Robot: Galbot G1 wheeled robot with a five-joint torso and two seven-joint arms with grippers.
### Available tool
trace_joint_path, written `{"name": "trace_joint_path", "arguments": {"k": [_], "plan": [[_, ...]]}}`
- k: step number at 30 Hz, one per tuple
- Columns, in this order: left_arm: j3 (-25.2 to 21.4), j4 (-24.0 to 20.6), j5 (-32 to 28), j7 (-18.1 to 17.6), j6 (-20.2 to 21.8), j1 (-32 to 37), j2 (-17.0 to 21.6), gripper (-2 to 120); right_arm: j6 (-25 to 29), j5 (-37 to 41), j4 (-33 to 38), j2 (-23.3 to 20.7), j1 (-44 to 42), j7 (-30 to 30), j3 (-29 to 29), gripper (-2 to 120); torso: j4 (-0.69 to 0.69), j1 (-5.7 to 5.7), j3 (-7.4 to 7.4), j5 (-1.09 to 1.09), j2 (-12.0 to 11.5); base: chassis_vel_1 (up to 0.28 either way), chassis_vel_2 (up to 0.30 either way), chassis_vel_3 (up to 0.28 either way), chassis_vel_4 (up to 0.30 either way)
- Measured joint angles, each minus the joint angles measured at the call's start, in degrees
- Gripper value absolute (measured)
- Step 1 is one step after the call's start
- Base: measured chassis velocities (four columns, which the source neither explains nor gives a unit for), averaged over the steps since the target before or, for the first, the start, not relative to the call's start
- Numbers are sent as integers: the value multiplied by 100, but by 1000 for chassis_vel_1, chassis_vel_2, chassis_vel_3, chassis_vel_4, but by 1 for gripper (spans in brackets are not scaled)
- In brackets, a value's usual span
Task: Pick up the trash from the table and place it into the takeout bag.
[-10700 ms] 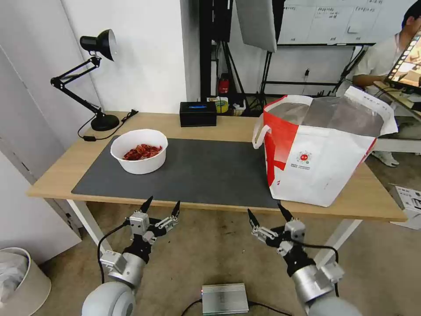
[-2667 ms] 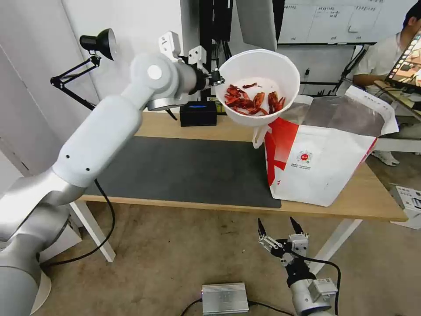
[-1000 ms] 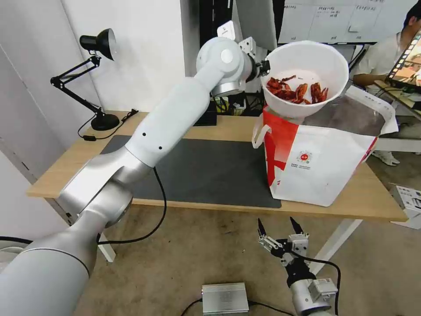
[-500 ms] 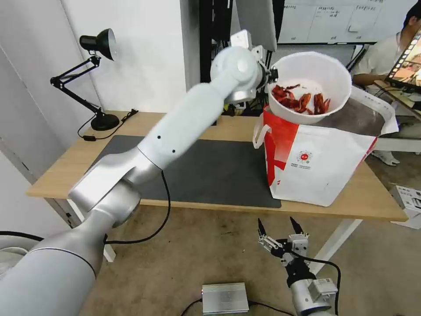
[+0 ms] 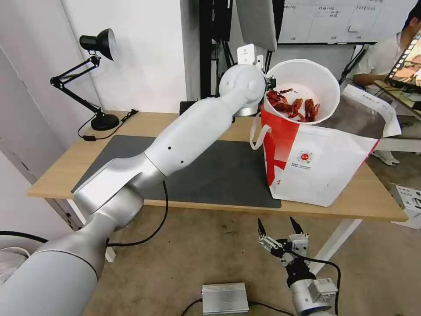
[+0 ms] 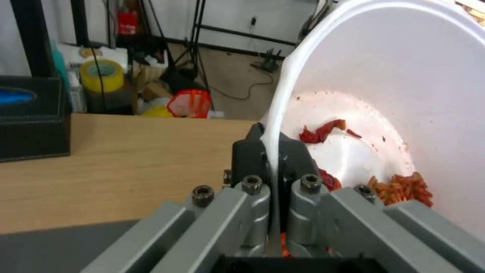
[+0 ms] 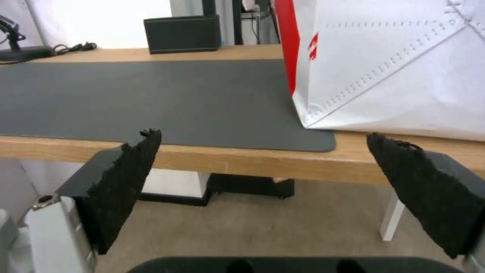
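Bowl of red scraps (image 5: 302, 90) tilted over takeout bag (image 5: 320, 164) mouth — left gripper (image 6: 273, 151) clamped on rim, not yet released. Table mat (image 5: 210, 175) bare. Right gripper (image 5: 280, 228) parked low, fingers apart.

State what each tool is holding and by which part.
The left tool pinches the white bowl of red scraps by its rim, over the takeout bag. The right tool holds nothing.

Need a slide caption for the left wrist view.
Left claw pinches the rim of the tilted white bowl of red scraps, above the table.
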Motion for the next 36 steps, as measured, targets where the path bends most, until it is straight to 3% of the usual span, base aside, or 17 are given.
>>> {"name": "trace_joint_path", "arguments": {"k": [18, 31, 36], "plan": [[317, -651, 84, 660, -162, 112, 289, 0, 0, 0, 0, 0, 0, 0, 0, 100, 0, 0, 0, 0, -1, 0, 0, 0, 0], [360, -841, -39, 795, 65, 132, 345, 44, 0, 0, 0, 0, 0, 0, 1, 100, -1, 0, 0, 0, -1, 0, 0, 0, 0], [313, -1062, -37, 786, -55, 159, 607, 65, 0, 0, 0, 0, 0, 0, 0, 100, -1, 0, 0, 0, -1, 0, 0, 0, 0]]}}
